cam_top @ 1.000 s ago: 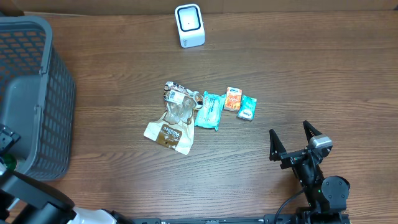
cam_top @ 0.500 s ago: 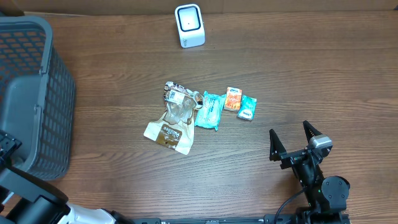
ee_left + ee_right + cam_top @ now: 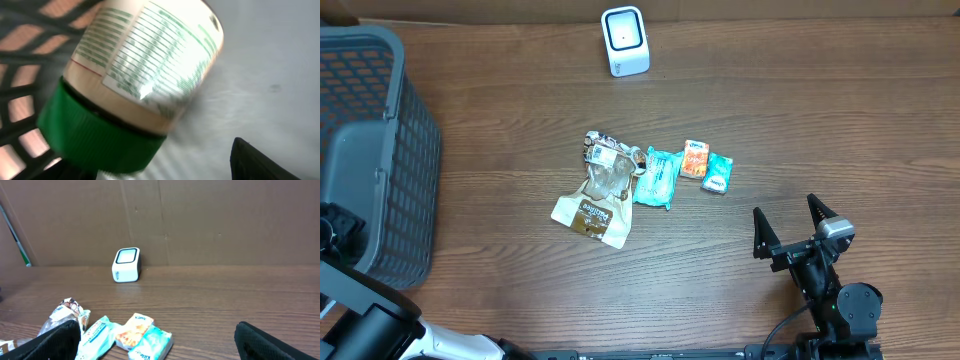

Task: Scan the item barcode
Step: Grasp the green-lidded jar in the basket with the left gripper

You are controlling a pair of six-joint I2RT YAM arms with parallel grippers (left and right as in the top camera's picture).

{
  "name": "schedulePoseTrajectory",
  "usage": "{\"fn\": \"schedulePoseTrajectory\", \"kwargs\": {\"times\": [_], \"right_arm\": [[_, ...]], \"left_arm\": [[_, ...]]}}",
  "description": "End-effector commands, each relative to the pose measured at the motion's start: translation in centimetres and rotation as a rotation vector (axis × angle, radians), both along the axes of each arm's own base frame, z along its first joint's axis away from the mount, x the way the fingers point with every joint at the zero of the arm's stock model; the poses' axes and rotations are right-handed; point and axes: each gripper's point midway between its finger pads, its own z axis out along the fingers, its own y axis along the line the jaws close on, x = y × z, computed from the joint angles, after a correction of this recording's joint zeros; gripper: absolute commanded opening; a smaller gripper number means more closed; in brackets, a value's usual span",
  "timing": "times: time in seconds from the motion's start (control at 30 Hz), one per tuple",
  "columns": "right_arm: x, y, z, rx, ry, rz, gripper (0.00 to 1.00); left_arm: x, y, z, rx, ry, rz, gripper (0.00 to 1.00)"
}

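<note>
At left, inside the basket [image 3: 410, 150], a green-lidded jar [image 3: 145, 65] lies just before my left end effector [image 3: 335, 228], whose spread I cannot tell. My right end effector [image 3: 784, 206] stands spread over the worktop [image 3: 820, 100].

- Right arm [image 3: 838, 300]: set at 5 o'clock in the overhead view, with the wrist aimed toward 11 o'clock.
- Right tool [image 3: 785, 208]: spread wide and holding nothing, with its two dark fingers [image 3: 759, 228] splayed in a V.
- From the right wrist camera: same tool [image 3: 160, 347], with one finger at 7 o'clock and the other at 5 o'clock, far apart and level with each other.
- Left arm [image 3: 375, 325]: low at 8 o'clock in the overhead view, black and white links angled toward 11 o'clock.
- Left tool [image 3: 337, 228]: only partly seen at the 9 o'clock edge.
- From the left wrist camera: a single dark finger [image 3: 257, 162] at 5 o'clock, the other mostly hidden behind the jar's green lid; spread and grip impossible to judge.
</note>
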Motion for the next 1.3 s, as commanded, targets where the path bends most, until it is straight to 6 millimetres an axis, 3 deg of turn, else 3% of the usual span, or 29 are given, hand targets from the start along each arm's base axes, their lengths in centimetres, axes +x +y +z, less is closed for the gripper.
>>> {"fn": "schedulePoseTrajectory", "kwargs": {"times": [0.0,0.27,0.63,1.0,1.13,1.27], "right_arm": [[0.0,0.2,-0.2,0.004,-0.001,0.01,1.0],[0.0,0.2,-0.2,0.004,-0.001,0.01,1.0],[0.0,0.2,-0.2,0.004,-0.001,0.01,1.0],[0.0,0.2,-0.2,0.004,-0.001,0.01,1.0],[0.0,0.2,-0.2,0.004,-0.001,0.01,1.0],[0.0,0.2,-0.2,0.004,-0.001,0.01,1.0]], "left_arm": [[2.4,-0.4,0.8,-0.032,-0.1,-0.024,0.67],[4.6,0.9,3.8,0.058,-0.132,-0.126,0.69],[3.2,1.8,3.6,0.117,-0.033,-0.174,0.78],[4.7,3.6,4.5,0.25,-0.018,-0.394,0.8],[5.3,4.2,3.9,0.295,-0.002,-0.478,0.8],[5.4,4.4,1.7,0.259,0.017,-0.487,0.83]]}}
